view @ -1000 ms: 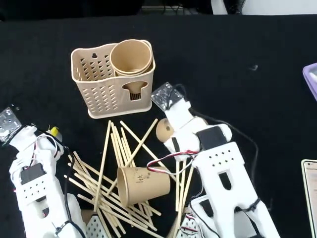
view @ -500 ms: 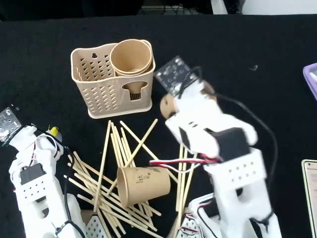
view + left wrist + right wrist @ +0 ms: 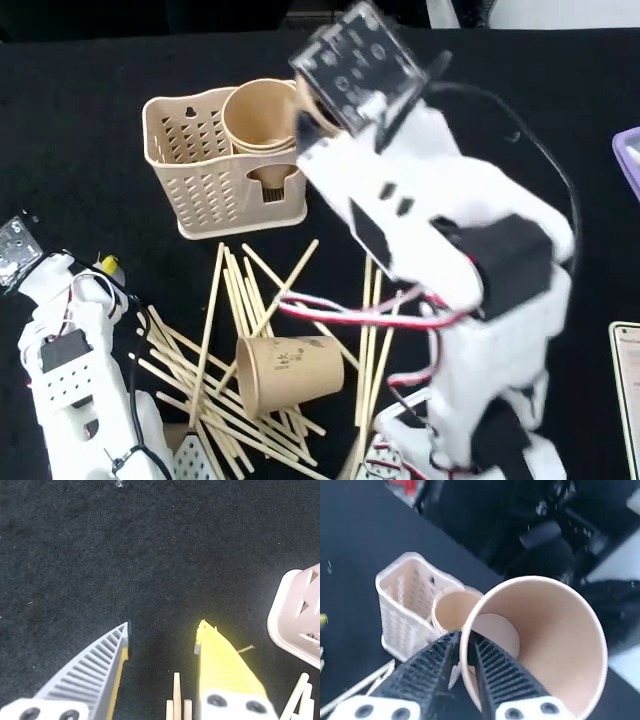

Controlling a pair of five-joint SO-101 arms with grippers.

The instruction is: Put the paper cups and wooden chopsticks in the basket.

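Risen higher, right fingers [image 3: 492, 677] pinching paper cup [image 3: 545, 630], basket [image 3: 215, 190] holding another cup [image 3: 265, 115], left fingers [image 3: 225, 665] spread

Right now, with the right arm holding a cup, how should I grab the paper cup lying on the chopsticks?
Take the lying paper cup by its rim, one finger inside the mouth, one outside. It rests on its side across the chopsticks, its wider open end seemingly toward the left arm, so coming in low from that side with the open left gripper looks best.
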